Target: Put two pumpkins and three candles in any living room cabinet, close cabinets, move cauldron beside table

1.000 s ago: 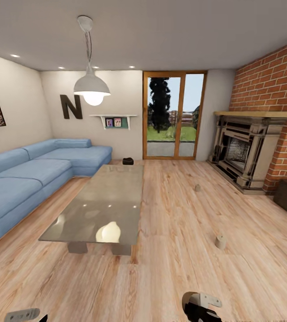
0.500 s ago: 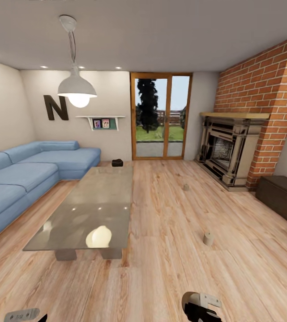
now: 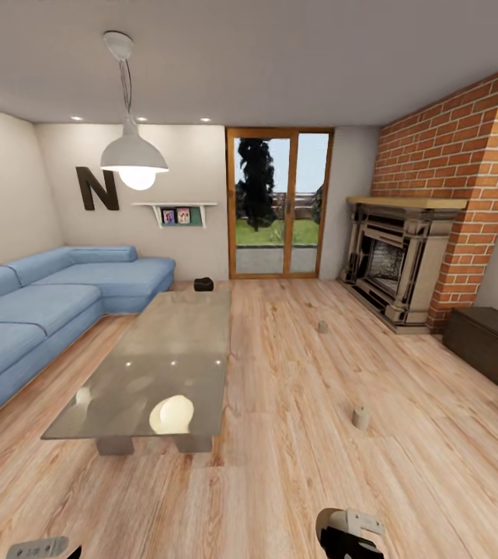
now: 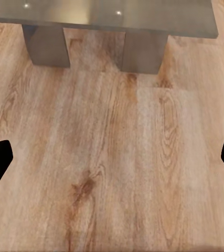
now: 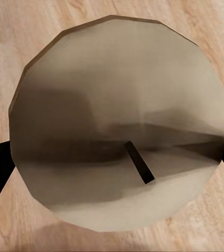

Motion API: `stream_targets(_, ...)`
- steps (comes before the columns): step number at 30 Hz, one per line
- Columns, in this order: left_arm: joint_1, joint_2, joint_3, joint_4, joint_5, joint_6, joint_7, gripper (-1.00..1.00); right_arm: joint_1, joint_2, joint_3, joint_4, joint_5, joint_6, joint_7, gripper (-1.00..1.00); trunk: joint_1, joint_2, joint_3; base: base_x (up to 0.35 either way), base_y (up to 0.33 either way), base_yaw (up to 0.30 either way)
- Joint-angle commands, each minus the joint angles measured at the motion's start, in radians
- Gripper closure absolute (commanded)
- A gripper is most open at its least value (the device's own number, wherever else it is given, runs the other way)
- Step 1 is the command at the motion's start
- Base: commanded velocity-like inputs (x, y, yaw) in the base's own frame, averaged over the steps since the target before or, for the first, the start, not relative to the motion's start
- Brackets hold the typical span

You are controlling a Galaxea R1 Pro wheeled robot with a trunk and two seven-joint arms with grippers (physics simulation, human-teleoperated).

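- The view has swung right since a second ago, then steadied: the cabinet (image 3: pixel 491 348), right of the tabletop (image 3: pixel 163 359), now shows more fully, so I judge the robot is turning to stow its load
- The right tool (image 5: pixel 112 157) grips a candle (image 5: pixel 119 123), squat, pale, with a dark wick
- The left tool (image 4: pixel 112 163) is open and empty over the floor (image 4: pixel 117 173)
- Two candles (image 3: pixel 360 417) stand on the floor between tabletop and cabinet; the cauldron (image 3: pixel 203 284) sits at the tabletop's far end

blue sofa (image 3: pixel 39 303), red-brick chimney (image 3: pixel 466 163), grey-beige table (image 3: pixel 163 357)
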Motion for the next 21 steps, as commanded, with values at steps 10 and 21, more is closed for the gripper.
stream_targets(10,0.0,0.0,0.001,0.101,0.005,-0.024,-0.006,-1.0,0.001,-0.011,-0.001,0.014,-0.01,0.002,-0.006,1.0,-0.038,0.07,0.03,0.0,0.0,0.0)
stream_targets(21,0.0,0.0,0.001,0.107,0.005,-0.028,-0.006,-1.0,0.017,-0.054,-0.115,0.03,-0.008,0.008,0.0,1.0,-0.081,0.147,0.065,0.0,0.0,0.0)
